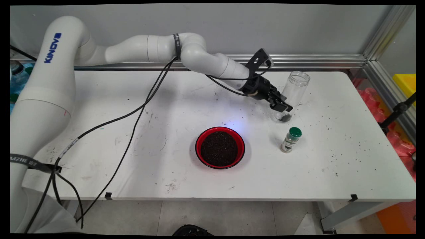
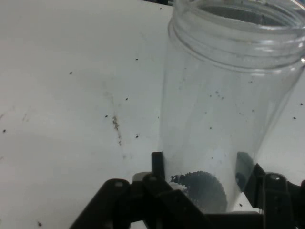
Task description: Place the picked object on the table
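Gripper (image 1: 282,105) clamped low on clear jar (image 1: 294,91), one finger (image 2: 157,162) on each side of its base. Jar upright on table (image 1: 132,99), far right; mouth open, little dark grain at bottom. Red bowl (image 1: 219,147) of dark grain mid-table. Green-capped shaker (image 1: 291,139) just right of bowl, near jar.

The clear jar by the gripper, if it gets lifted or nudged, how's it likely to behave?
The clear jar looks tall and narrow, so a sideways nudge could tip it. It holds only a small dark residue at the bottom, so it is probably light for its size. Its smooth clear wall may be slippery between the gripper fingers, which sit low on either side.
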Motion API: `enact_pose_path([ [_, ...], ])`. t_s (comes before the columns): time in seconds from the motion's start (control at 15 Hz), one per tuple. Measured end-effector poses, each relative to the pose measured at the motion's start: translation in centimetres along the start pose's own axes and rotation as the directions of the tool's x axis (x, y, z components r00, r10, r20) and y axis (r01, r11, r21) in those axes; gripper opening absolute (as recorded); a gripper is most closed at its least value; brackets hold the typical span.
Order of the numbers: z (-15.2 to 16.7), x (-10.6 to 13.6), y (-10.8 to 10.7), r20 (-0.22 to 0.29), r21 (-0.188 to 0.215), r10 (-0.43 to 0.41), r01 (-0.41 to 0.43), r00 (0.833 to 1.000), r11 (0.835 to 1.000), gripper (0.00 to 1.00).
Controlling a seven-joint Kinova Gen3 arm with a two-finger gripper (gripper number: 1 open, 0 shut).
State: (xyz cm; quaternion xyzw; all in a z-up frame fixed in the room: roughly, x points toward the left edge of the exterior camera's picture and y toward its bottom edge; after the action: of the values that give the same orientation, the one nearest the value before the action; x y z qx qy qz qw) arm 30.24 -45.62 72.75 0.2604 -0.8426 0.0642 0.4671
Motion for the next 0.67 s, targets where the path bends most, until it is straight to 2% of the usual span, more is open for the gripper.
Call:
enact_pose_path([
  [0.67,1.2,-0.8,-0.4,0.002,-0.001,0.007,-0.007,1.000,1.000,0.00],
])
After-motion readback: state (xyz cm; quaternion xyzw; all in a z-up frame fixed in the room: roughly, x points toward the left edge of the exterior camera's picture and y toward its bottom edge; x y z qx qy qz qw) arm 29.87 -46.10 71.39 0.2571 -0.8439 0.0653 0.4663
